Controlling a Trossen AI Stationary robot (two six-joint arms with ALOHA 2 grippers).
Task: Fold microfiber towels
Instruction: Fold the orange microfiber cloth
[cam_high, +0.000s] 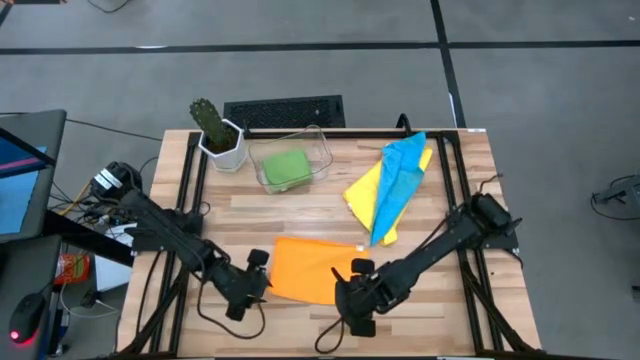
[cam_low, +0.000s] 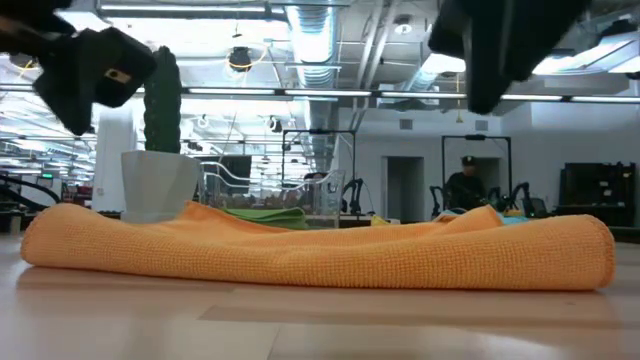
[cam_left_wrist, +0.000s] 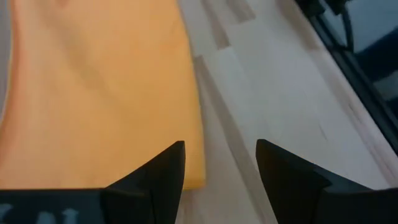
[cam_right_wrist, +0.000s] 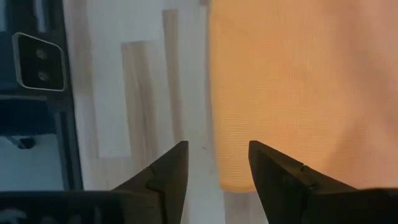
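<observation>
Near edge of the tabletop (cam_high: 300, 215): we have the orange towel (cam_high: 310, 268) lying flat as a folded rectangle, with our left gripper (cam_high: 258, 275) at its left end and our right gripper (cam_high: 352, 283) at its right end.
Gripper state: both hover well above the cloth with fingers spread and nothing between them; each wrist view shows a bare towel corner by the fingers.
Other towels: yellow towel (cam_high: 368, 192) and light blue towel (cam_high: 400, 178) lie crumpled together toward the far right; green towel (cam_high: 286, 166) sits inside the clear bin (cam_high: 322, 152).
Risk, pinch: we judge the fingers could catch only the top layer, so the fold would peel apart.
Risk, timing: uneven lifts at the two ends would likely skew the edges.
Risk, slip: the smooth wood may let the cloth slide instead of creasing.
Texture: fine looped weave, soft, floppy, rounded at the folded edge.
Tabletop: pale wooden planks, hard and smooth, framed in black.
Bystanders: potted cactus (cam_high: 215, 130) stands beside the bin, well apart from us.
</observation>
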